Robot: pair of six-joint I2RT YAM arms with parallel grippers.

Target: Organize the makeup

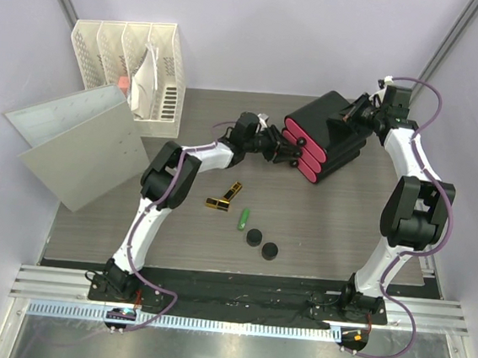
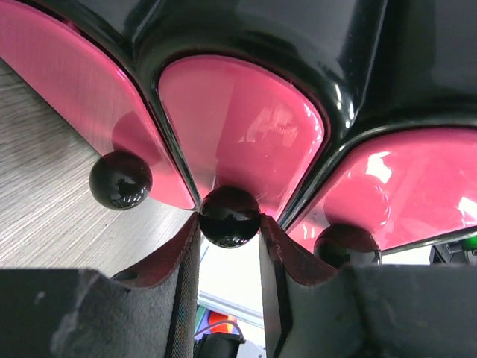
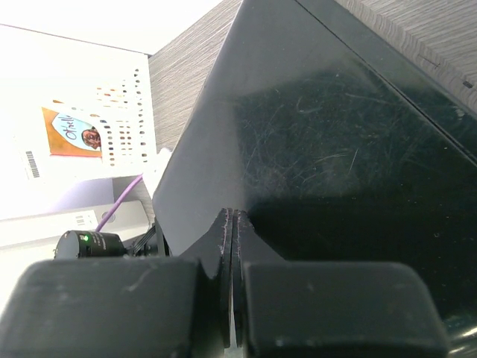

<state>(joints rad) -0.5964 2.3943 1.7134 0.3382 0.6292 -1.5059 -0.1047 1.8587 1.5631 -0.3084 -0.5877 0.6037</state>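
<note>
The black organizer box (image 1: 333, 125) with pink drawers (image 2: 246, 127) lies tilted at the back of the table. My left gripper (image 1: 286, 148) (image 2: 229, 224) is at its drawer fronts, with both fingertips against the middle drawer's round black knob (image 2: 229, 216). My right gripper (image 1: 357, 114) (image 3: 234, 224) is shut and empty, pressed against the box's black wall (image 3: 335, 149). Loose makeup lies in front: two gold-black lipsticks (image 1: 234, 190) (image 1: 217, 202), a green stick (image 1: 243, 220) and two round black discs (image 1: 254, 237) (image 1: 271, 251). No other makeup shows.
A white perforated file rack (image 1: 131, 63) stands at the back left with papers in it. Two pale boards (image 1: 77, 142) lean beside it over the table's left edge. The other two drawer knobs (image 2: 120, 180) (image 2: 346, 242) flank the gripped one.
</note>
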